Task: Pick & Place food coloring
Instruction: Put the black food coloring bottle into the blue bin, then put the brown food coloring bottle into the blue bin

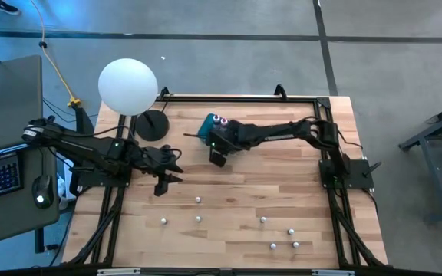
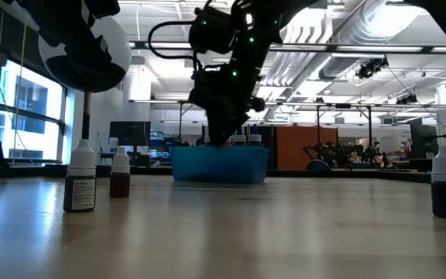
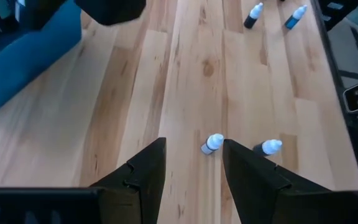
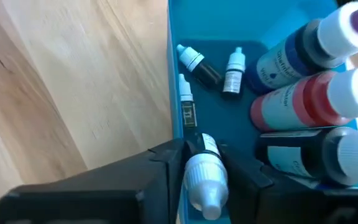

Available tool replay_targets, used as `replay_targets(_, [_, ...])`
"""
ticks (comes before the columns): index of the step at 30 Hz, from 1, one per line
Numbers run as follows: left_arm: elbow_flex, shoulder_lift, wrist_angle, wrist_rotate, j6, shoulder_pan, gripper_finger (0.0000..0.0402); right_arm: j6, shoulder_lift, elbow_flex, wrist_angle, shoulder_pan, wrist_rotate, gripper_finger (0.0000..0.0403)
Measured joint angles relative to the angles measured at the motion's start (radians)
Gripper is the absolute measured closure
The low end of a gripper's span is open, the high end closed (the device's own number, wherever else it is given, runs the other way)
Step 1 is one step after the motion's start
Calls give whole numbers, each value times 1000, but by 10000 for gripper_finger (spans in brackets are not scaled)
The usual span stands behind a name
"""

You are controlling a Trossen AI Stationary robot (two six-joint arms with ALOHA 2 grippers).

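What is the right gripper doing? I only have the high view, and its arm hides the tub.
Observer: The right gripper is shut on a bottle, held over the tub at its wall.
Operator: Anything in the tub already?
Observer: Yes. Three small bottles lie on its floor, beside three larger ones with blue, red and dark bodies.
Operator: And the left gripper?
Observer: The left gripper is open above the table, with a white-capped bottle showing between its fingers in its wrist view.
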Motion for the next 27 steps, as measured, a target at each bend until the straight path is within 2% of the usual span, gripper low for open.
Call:
replay_targets(9, [0, 16, -19, 6, -6, 0, 245, -43, 8, -2, 4, -1, -23, 256])
replay_targets(15, [0, 16, -74, 39, -64, -1, 245, -98, -19, 33, -18, 48, -7, 258])
replay_targets(18, [0, 16, -94, 33, -88, -16, 245, -98, -38, 64, -2, 84, -47, 263])
replay_targets(22, [0, 16, -85, 28, -108, -67, 245, -126, -38, 47, 141, 160, -168, 264])
replay_targets(24, [-1, 16, -69, 26, -113, -103, 245, -133, -24, 10, 275, 204, -228, 261])
replay_targets(27, [-1, 15, -66, 8, -137, -153, 245, -147, 4, -40, 434, 266, -250, 252])
